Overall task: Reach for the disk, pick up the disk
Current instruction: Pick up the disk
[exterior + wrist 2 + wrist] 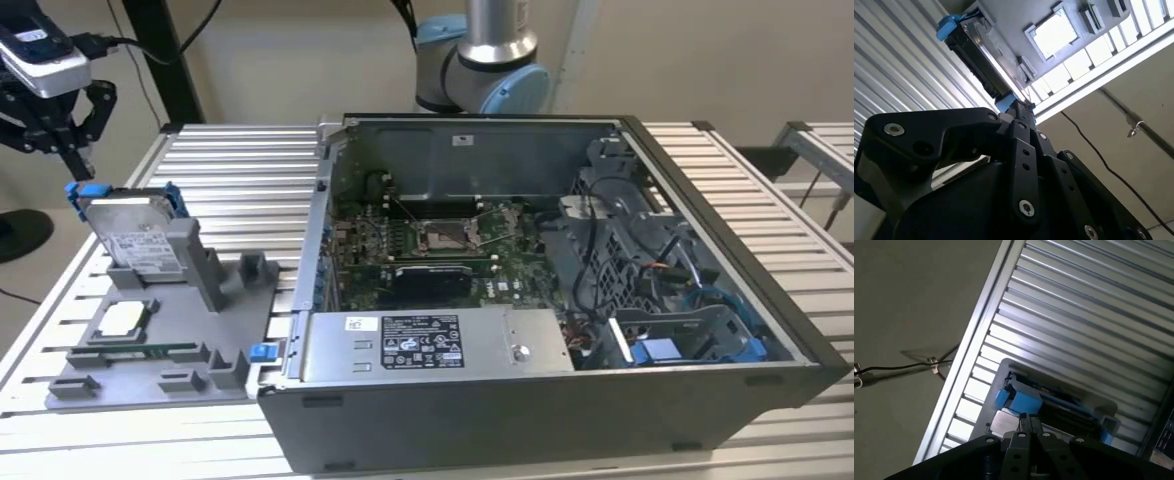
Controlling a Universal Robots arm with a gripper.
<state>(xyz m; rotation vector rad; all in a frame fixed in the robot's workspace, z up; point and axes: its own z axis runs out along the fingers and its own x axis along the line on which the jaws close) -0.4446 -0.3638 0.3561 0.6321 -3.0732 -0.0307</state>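
Observation:
The disk (134,235) stands on edge in a slot of the grey fixture (200,330) at the exterior view's left. It is silver-grey with a white label and blue rails at its upper corners. My gripper (78,160) hangs just above the disk's upper corner on that left side, fingers pointing down and shut, with nothing seen between them. In the second wrist view the black fingertips (1019,107) sit close to the disk (984,60). In the first wrist view the gripper (1027,416) meets over the disk's blue rail (1021,400).
The fixture also carries a small square silver chip (120,318) and several grey blocks. An open computer case (747,330) with a labelled power-supply box (427,345) stands to the exterior view's right. The robot base (481,60) is behind it. All rests on a slatted metal table (240,160).

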